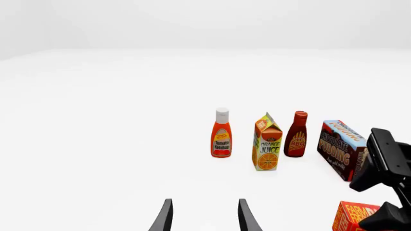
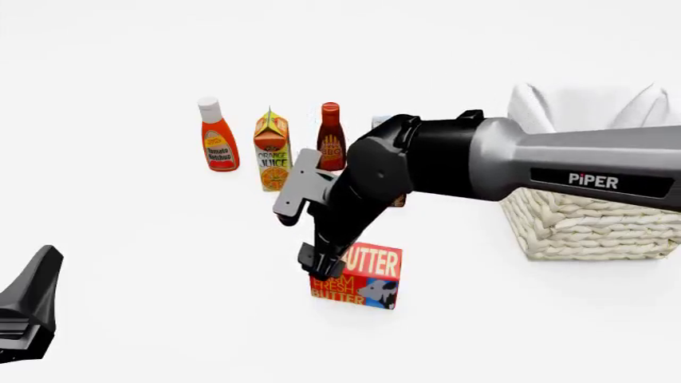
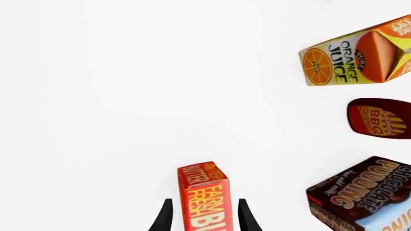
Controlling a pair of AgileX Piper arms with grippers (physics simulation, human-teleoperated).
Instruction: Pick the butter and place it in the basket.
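Lying on its long side on the worktop (image 2: 159,239), near the front and left of the basket (image 2: 596,223), well apart from it: the butter (image 2: 360,278). Looks a stiff, light carton with smooth printed faces (likely a little slippery), unlikely to crush under a firm squeeze. Best taken across the narrow faces, as the right wrist view shows: right fingers (image 3: 204,214) spread, straddling the box top with a gap on each side, not yet pinching. Worth closing squarely and low enough to stop any tilt. Left fingers (image 1: 204,214) spread too, holding nothing, hanging over bare worktop short of the ketchup (image 1: 221,134) and orange juice (image 1: 267,143).
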